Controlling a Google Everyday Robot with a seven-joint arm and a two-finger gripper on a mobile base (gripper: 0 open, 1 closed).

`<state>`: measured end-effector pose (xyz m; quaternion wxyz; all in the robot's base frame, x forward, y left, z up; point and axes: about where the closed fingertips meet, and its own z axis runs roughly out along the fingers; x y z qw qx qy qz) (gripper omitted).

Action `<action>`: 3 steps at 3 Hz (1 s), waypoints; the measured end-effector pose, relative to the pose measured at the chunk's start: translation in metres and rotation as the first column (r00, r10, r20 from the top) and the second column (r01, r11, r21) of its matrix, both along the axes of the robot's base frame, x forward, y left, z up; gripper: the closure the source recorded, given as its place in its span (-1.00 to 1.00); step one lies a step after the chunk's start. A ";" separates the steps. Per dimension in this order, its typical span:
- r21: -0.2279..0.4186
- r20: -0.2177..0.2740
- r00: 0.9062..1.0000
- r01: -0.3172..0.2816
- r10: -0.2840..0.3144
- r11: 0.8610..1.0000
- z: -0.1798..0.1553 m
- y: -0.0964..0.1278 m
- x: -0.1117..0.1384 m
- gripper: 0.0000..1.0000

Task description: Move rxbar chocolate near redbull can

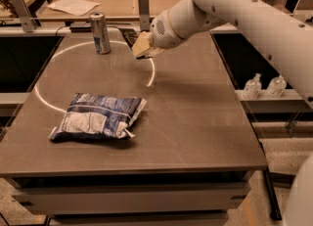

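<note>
The redbull can (100, 33), slim and silver-blue, stands upright at the back left of the grey table (195, 122). My gripper (143, 48) hangs low over the back middle of the table, a little to the right of the can. It is shut on the rxbar chocolate (129, 36), a small dark flat bar that sticks out from the fingers toward the can. Most of the bar is hidden by the tan fingers. The bar is a short gap away from the can.
A large crinkled blue-and-white chip bag (100, 116) lies front left. A ring of light marks the tabletop. A metal post (143, 2) stands behind the gripper. Two small bottles (264, 86) sit on a shelf to the right. A cluttered counter lies behind.
</note>
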<state>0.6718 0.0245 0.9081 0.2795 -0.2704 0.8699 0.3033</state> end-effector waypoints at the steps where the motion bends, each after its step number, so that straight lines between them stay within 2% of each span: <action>1: -0.008 0.045 0.997 -0.065 0.065 0.998 0.007 0.013 0.022 1.00; 2: -0.029 0.063 0.993 -0.095 0.097 0.995 0.007 0.019 0.043 1.00; 3: -0.073 0.052 0.991 -0.119 0.123 0.990 -0.005 0.022 0.061 1.00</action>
